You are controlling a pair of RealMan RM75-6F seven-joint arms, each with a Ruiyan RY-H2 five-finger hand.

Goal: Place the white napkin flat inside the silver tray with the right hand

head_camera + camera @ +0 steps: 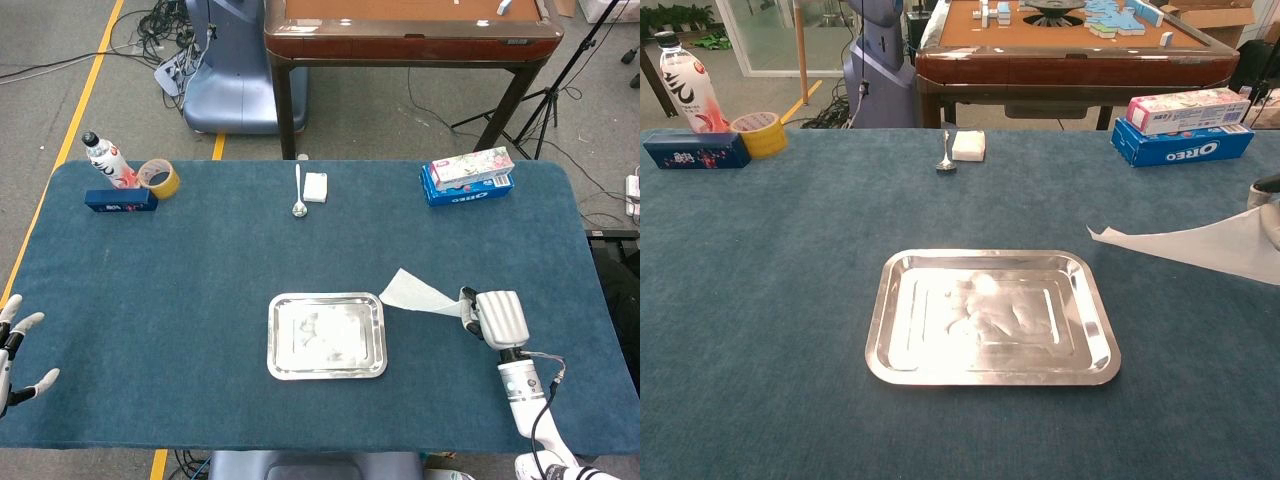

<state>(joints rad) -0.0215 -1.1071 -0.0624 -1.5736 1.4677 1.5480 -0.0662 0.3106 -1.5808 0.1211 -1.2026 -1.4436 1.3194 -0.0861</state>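
Observation:
The white napkin (420, 294) (1200, 247) hangs tilted, its right edge lifted and its left corner low near the cloth, just right of the silver tray (327, 370) (990, 374). My right hand (494, 318) (1267, 200) pinches the napkin's right edge, a short way right of the tray. The tray lies empty at the table's middle front. My left hand (14, 350) hovers at the table's left front edge, fingers spread, holding nothing.
At the back stand a spoon (298, 190), a small white block (315, 187), a blue Oreo box with a tissue pack on it (467, 177), a bottle (106, 160), yellow tape (158, 178) and a small blue box (120, 199).

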